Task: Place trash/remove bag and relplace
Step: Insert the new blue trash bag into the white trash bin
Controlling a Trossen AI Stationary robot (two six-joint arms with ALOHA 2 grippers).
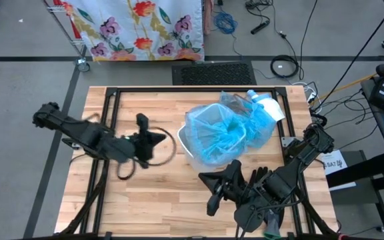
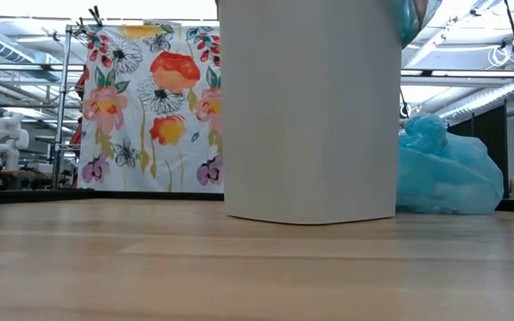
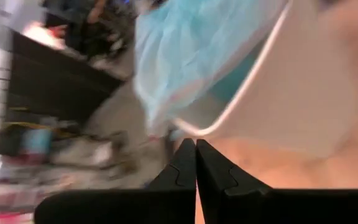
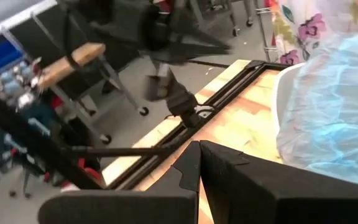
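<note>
A white bin (image 1: 187, 143) stands at the table's middle, lined with a light blue bag (image 1: 213, 133) whose edge drapes over the rim. A second, bulging blue bag (image 1: 262, 120) lies against the bin's far right side; in the low view it shows as the blue bag (image 2: 444, 169) beside the bin (image 2: 310, 116). My left gripper (image 1: 162, 139) hovers shut just left of the bin, with nothing between its fingers (image 3: 196, 149). My right gripper (image 1: 204, 177) is shut too, hovering near the bin's near side and holding nothing (image 4: 199, 149). The trash does not show.
Black frame rails (image 1: 109, 127) run along the table's left, far and right sides. A white and blue packet (image 1: 269, 103) lies behind the full bag. A floral cloth (image 1: 139, 27) hangs beyond the far edge. Bare wood lies at the near left (image 1: 145, 207).
</note>
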